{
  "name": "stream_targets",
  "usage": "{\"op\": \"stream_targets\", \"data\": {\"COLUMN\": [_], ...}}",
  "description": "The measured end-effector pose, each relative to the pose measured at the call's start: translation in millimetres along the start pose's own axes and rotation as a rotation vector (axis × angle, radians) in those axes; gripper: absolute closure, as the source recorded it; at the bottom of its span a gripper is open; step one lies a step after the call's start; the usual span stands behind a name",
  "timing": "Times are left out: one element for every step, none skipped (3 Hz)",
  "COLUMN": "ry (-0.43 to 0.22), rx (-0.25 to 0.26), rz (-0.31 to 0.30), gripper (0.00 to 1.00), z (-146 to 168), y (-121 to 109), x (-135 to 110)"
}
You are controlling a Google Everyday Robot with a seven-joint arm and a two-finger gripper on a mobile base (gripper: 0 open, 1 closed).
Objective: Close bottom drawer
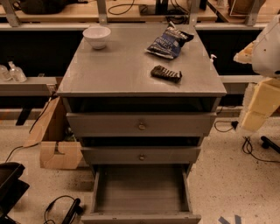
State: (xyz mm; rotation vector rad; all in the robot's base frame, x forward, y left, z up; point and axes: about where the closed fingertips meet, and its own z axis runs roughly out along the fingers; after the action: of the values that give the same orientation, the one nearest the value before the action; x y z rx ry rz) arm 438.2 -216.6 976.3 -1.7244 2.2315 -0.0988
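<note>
Camera view: shallow grey bottom drawer [140, 192] open, hand [259, 107] at right edge.

Speckled pale floor [227, 183], cardboard box [60, 155] at left, black cable [251, 151] trailing at right; wooden workbench [57, 12] behind; warm, dim light.

The bottom drawer [141, 217] is a shallow grey wooden box, pulled far out toward me, with its slim front panel at the lower edge of view. My gripper [259, 107] hangs at the right edge, well apart from it.
</note>
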Motion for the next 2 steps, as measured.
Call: {"op": "stream_targets", "data": {"ry": [0.000, 0.003], "rx": [0.001, 0.005], "rz": [0.003, 0.017], "gripper": [0.00, 0.00], "z": [3, 17], "y": [1, 4], "x": [1, 6]}}
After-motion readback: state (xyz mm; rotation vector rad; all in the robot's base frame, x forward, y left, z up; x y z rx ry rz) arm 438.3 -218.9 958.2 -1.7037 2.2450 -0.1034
